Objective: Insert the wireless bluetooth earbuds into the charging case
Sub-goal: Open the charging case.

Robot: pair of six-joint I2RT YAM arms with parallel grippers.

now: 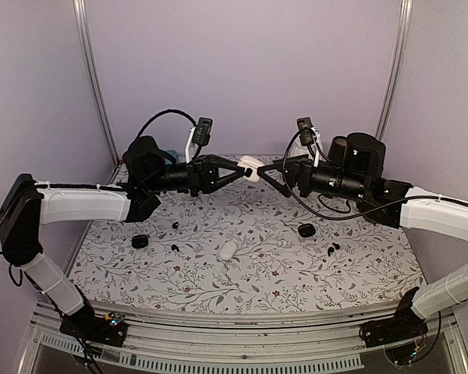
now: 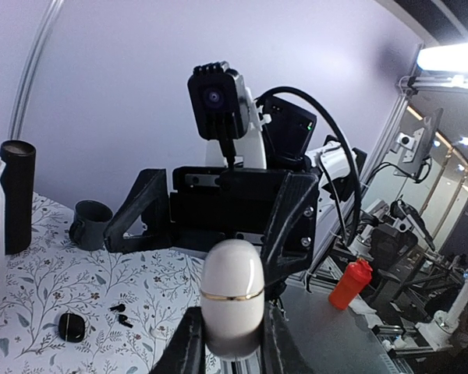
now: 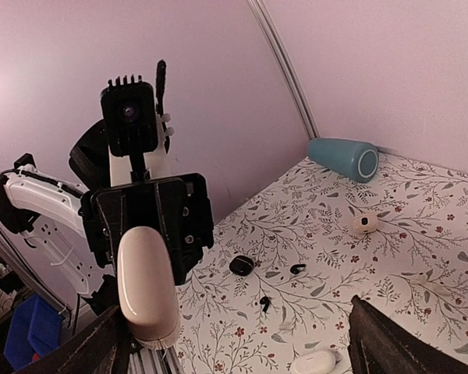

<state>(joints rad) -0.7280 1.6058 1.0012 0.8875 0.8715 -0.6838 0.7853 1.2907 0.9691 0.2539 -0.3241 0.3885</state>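
My left gripper (image 1: 244,168) is shut on a white charging case (image 1: 252,167), holding it in mid-air above the far middle of the table. In the left wrist view the case (image 2: 232,290) stands upright between the fingers (image 2: 183,347), lid shut, with a gold band round its middle. My right gripper (image 1: 272,179) faces it, open wide. The case (image 3: 147,284) sits close to its left finger (image 3: 93,352). Black earbuds lie on the table in pairs, one pair on the left (image 1: 175,226) and one on the right (image 1: 331,248).
Two black cases (image 1: 140,241) (image 1: 306,230) and a white case (image 1: 228,249) lie on the floral table (image 1: 281,273). A teal cylinder (image 3: 343,158) and a small beige case (image 3: 364,224) sit at the back left. A dark tube (image 2: 15,195) and grey cup (image 2: 90,224) stand at the right.
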